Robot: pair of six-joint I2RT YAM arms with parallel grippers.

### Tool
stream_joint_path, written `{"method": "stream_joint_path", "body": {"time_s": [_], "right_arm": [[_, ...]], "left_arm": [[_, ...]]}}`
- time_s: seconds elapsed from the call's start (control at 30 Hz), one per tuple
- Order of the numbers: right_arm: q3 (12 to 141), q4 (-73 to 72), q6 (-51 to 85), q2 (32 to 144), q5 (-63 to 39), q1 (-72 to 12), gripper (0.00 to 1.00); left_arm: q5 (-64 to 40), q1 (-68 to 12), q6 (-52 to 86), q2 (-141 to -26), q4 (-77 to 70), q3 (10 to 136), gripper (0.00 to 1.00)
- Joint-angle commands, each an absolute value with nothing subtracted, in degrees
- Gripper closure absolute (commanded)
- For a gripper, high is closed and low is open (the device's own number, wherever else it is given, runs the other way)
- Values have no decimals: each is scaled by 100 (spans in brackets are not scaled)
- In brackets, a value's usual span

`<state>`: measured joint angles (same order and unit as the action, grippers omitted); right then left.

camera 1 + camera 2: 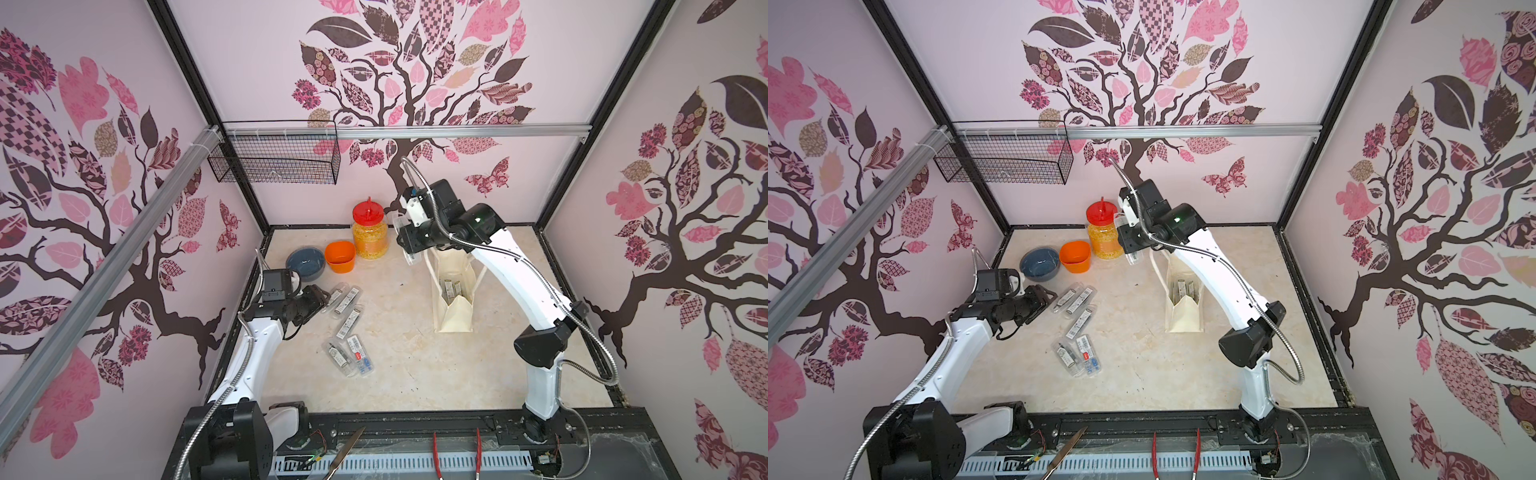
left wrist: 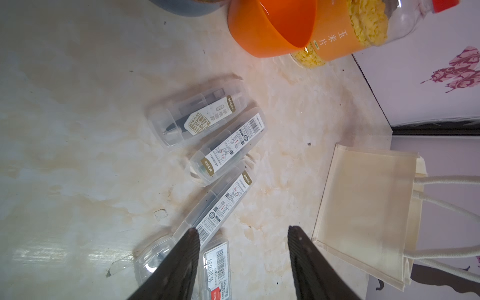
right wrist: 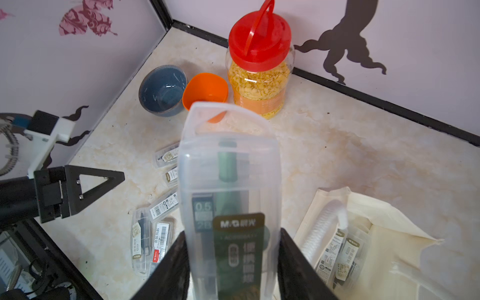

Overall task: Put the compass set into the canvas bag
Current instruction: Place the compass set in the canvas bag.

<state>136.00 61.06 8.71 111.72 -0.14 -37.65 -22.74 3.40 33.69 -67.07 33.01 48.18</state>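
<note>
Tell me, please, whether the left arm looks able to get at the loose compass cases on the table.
Probably yes: the left gripper hovers open right at the nearest compass case, nothing between them; the right gripper, holding another case, is by the canvas bag.

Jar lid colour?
Red; the lid shows best in the right wrist view.

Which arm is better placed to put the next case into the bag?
Right: the right tool grips a clear plastic compass case, raised close to the open cream canvas bag; the left tool hangs open and empty above loose cases.
</note>
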Motion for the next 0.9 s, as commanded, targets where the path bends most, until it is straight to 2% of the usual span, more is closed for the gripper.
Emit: {"method": "stream_joint_path", "body": {"time_s": [0.0,0.3,0.6,0.87], "right_arm": [[13544,5978,1062,10693,-275,-3335,50],[12246,5530,1684,10168,479,-2675,48],[10367,4780,2166,9917,798,-2637,46],[9686,4439,2252,10002,935,-2604,46]], "left_arm": [[-2398,217,3405,-6787,3110,4702,41],[-2413,82,3410,-6938,3058,4714,41],[-2235,87,3293,-6846,3215,4720,41],[-2215,88,3274,-6855,3235,4725,41]]}}
